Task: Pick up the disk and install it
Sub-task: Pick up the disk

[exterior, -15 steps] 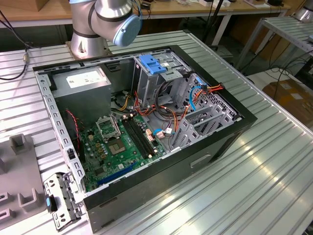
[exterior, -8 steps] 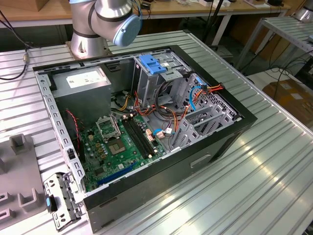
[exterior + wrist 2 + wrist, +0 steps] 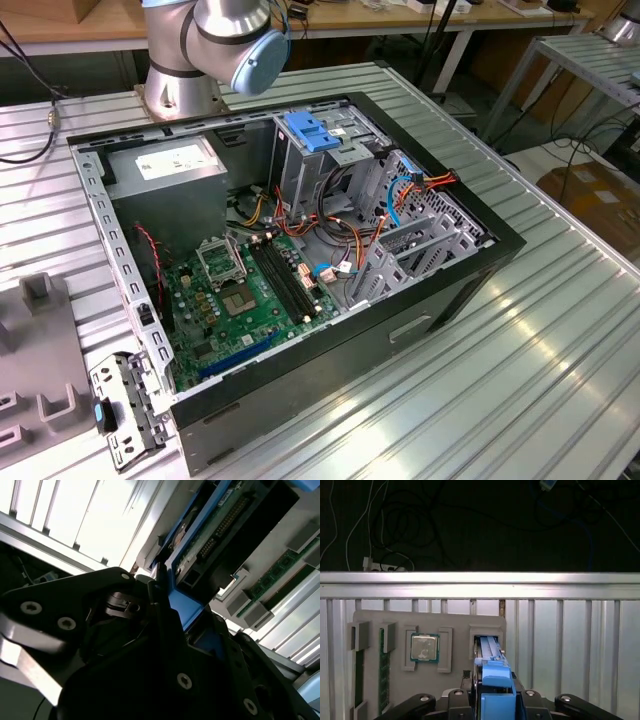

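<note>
In the first wrist view the disk (image 3: 490,652) stands on edge in a slot of a grey holder tray (image 3: 455,622), with its blue plastic carrier (image 3: 496,677) rising toward the camera. My gripper (image 3: 496,695) has its black fingers pressed on both sides of that carrier. In the second wrist view the disk (image 3: 220,525) shows its green circuit board and dark connector. There the gripper (image 3: 182,615) is shut on the blue frame. The arm's base (image 3: 215,40) stands behind the open computer case (image 3: 480,270) in the exterior view.
Inside the case are a motherboard (image 3: 250,290), a grey power-supply box (image 3: 165,165) and a metal drive cage with a blue clip (image 3: 312,132). The tray also holds a processor chip (image 3: 425,647) and a memory stick (image 3: 382,670). A ribbed metal table (image 3: 540,360) surrounds the case.
</note>
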